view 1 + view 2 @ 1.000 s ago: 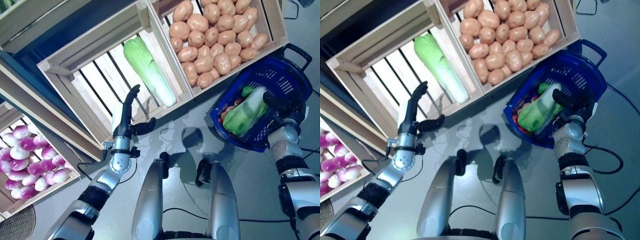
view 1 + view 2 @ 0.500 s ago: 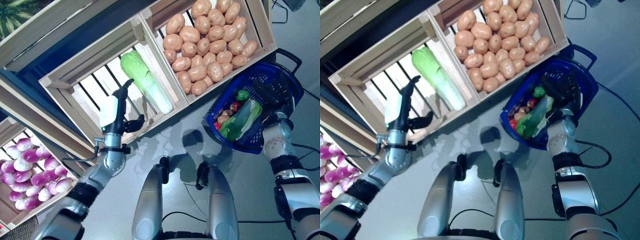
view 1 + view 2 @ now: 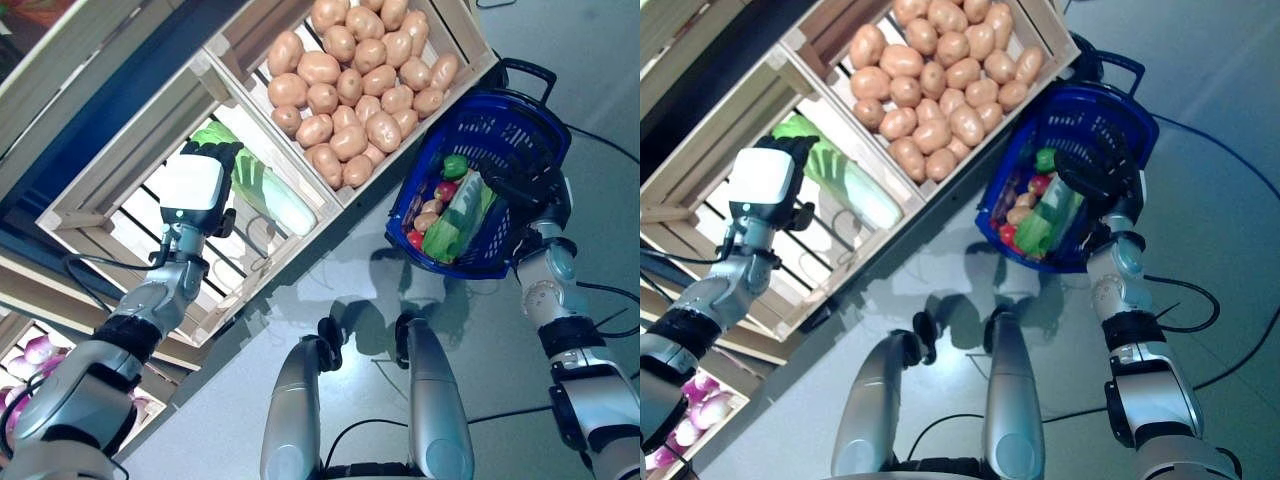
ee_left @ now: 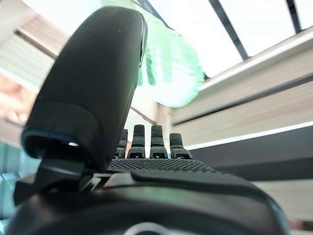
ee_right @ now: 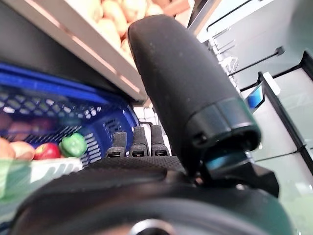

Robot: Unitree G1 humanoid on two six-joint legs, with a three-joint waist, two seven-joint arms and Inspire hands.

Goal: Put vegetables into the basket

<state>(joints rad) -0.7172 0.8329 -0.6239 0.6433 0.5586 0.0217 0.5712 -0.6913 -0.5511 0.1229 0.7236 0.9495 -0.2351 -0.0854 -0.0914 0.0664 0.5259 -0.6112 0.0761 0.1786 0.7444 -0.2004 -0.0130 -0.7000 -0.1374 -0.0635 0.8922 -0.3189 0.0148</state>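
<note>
The left hand (image 3: 195, 180) hangs over the cabbage (image 3: 262, 190) in the slatted crate (image 3: 110, 195), fingers straight and together. It should wrap the cabbage's middle before lifting. The right hand (image 3: 522, 192) is open at the blue basket (image 3: 505, 130).

1. The left hand (image 3: 195, 180) reached into the slatted wooden crate (image 3: 130, 190), its fingers at the leafy end of the cabbage (image 3: 262, 190).
2. The neighbouring crate (image 3: 470, 55) was full of potatoes (image 3: 350, 90).
3. The right hand (image 3: 525, 190) was at the blue basket (image 3: 520, 130), which held a cabbage and small vegetables.
4. Purple onions (image 3: 40, 352) showed at lower left.
</note>
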